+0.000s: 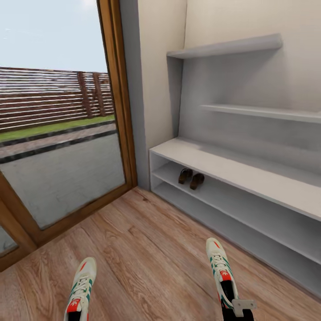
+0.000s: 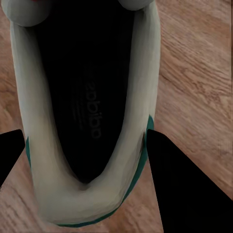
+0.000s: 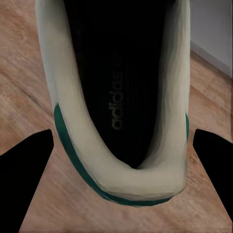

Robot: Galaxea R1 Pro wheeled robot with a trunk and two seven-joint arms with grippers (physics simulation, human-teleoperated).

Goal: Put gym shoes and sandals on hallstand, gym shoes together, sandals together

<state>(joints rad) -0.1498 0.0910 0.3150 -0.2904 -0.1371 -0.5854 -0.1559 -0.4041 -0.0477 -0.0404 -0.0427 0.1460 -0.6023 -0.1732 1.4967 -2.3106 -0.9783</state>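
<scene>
Sandals (image 1: pixel 191 178), dark brown leather, already on pale grey hallstand (image 1: pixel 232 167) middle shelf. Off-white green-striped gym shoes, left (image 1: pixel 81 290) and right (image 1: pixel 221 272), near, above wood-plank floor (image 1: pixel 151 249). Left gripper (image 2: pixel 85 160) and right gripper (image 3: pixel 121 160) jaws straddle heels; clamped or not, cannot tell. Best: place shoes side by side beside sandals, soles flat.

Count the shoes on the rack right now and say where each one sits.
2: both sandals stand side by side on the hallstand, on its middle shelf near the window end. Its far end is cut off, so more may be hidden.

Glass door and wall by the corridor corner

A wood-framed door (image 1: pixel 117 89) fills the left side; through its glass show a slatted fence (image 1: pixel 49 96), a grass strip (image 1: pixel 53 127) and paving (image 1: pixel 62 174). A cream wall (image 1: pixel 156 76) stands beside it.
</scene>
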